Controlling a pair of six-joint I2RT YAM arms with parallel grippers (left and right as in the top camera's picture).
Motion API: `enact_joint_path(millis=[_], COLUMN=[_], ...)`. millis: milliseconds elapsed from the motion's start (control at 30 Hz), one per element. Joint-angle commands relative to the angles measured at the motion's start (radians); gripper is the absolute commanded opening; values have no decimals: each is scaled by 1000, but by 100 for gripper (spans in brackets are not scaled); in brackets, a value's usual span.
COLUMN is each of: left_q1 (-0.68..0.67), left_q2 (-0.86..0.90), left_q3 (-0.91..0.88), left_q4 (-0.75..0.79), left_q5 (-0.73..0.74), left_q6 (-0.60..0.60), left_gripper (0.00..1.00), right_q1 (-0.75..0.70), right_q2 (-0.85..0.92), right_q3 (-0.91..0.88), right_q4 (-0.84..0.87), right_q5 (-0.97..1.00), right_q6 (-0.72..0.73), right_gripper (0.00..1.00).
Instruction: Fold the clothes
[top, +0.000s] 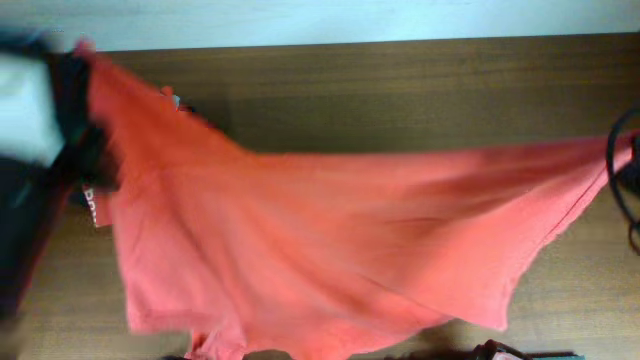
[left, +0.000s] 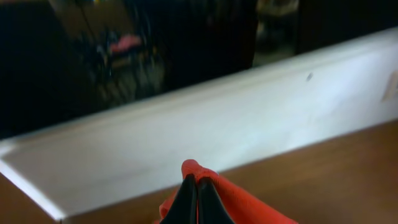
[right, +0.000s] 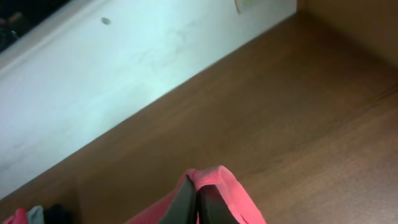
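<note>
An orange-red T-shirt (top: 330, 240) is stretched wide above the wooden table (top: 400, 90), held up at both ends. My left gripper (left: 197, 182) is shut on a pinch of the shirt's fabric (left: 249, 205) at the far left of the overhead view (top: 80, 60). My right gripper (right: 197, 190) is shut on a hemmed edge of the shirt (right: 233, 193) at the far right of the overhead view (top: 625, 150). A bit of lettering (top: 92, 208) shows on another red garment past the shirt's left edge. The shirt's lower part sags toward the front edge.
A white wall panel (left: 186, 130) runs along the table's far edge; it also shows in the right wrist view (right: 93, 87). Dark cables (top: 622, 190) hang at the right edge. A red and dark bundle (right: 43, 214) lies at the far left of the table.
</note>
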Motion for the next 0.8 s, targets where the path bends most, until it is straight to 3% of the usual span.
enact_joint_path(millis=[0,267,400,533,567,600,633,667,733,767], left_q1=[-1,-2,-2,-2,-2,-2,-1,0,1,1], left_q2=[225,629,826,912,924,929,930,930,921,915], left_q3=[-9,-9,-9,-9,-9,-9,-9,-7,17,37], left_q4=[22,149,290,415,441,463,478,485,466,444], left_q5=[-53,-17,15,67,67,61,56,47,8,-14], left_q6=[24,23,24,23,24,23,23,23,23,23], left_gripper=[0,1,0,2,3,6,12,29,61,68], right_q1=[6,16,47,71,74,77,78,77,75,70], right_q2=[154,492,686,798,815,827,830,830,821,813], right_q3=[4,4,4,4,4,4,4,4,6,7], right_q4=[32,203,380,550,586,616,635,646,640,630], right_q5=[0,-135,-185,-232,-252,-271,-284,-286,-287,-287], right_q6=[18,18,19,19,19,19,19,19,18,18], right_gripper=[4,4,4,4,6,13,30,47,58,61])
